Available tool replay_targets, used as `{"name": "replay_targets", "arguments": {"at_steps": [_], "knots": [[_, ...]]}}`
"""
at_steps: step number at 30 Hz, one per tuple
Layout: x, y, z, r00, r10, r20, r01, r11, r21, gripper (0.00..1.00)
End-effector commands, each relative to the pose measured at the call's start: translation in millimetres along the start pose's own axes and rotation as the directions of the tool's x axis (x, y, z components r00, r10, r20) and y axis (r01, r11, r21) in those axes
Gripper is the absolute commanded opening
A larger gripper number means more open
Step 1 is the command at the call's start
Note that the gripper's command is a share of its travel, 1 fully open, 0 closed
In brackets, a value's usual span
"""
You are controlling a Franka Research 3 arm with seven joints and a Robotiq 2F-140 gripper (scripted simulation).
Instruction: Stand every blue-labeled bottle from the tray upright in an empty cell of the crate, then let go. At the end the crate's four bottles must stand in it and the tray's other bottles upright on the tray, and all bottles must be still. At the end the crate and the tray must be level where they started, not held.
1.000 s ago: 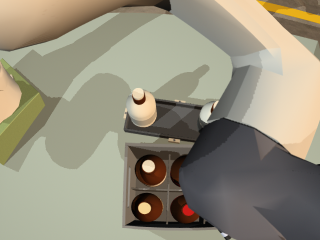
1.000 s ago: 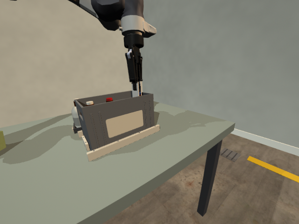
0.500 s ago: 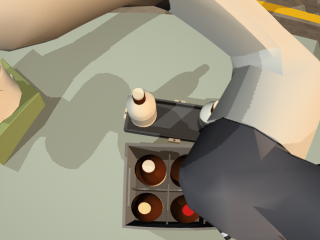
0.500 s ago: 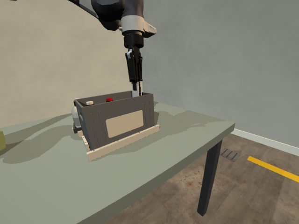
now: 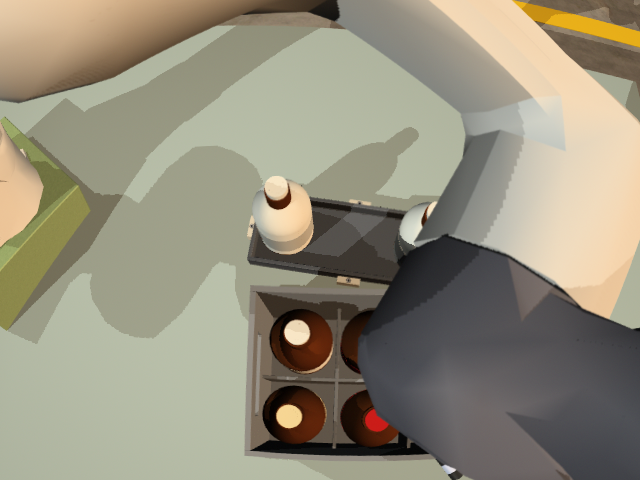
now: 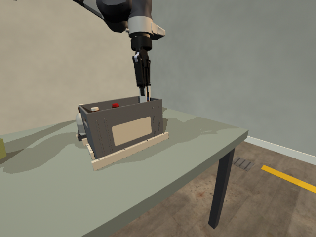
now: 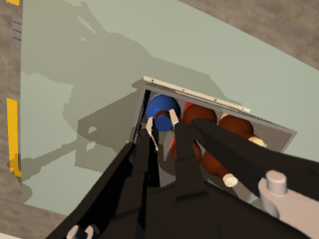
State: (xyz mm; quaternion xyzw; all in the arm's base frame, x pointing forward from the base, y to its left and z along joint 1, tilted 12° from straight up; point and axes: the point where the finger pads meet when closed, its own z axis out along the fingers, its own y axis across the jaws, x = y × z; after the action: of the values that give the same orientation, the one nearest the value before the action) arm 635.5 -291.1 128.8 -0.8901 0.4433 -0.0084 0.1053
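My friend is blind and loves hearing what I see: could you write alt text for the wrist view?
Black robot gripper shut on a blue-capped, blue-labeled brown bottle in a corner of a gray crate. Beside it in the crate are four brown bottles, two cream-capped and two showing red. The crate stands on a pale green table.
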Motion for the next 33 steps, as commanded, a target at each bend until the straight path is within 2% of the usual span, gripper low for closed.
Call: {"name": "replay_targets", "arguments": {"at_steps": [1, 33], "knots": [[4.5, 0.2, -4.4, 1.0, -0.003, -0.015, 0.003, 1.0, 0.0, 0.0], [4.8, 0.3, 5.5, 1.0, -0.003, -0.015, 0.003, 1.0, 0.0, 0.0]]}}
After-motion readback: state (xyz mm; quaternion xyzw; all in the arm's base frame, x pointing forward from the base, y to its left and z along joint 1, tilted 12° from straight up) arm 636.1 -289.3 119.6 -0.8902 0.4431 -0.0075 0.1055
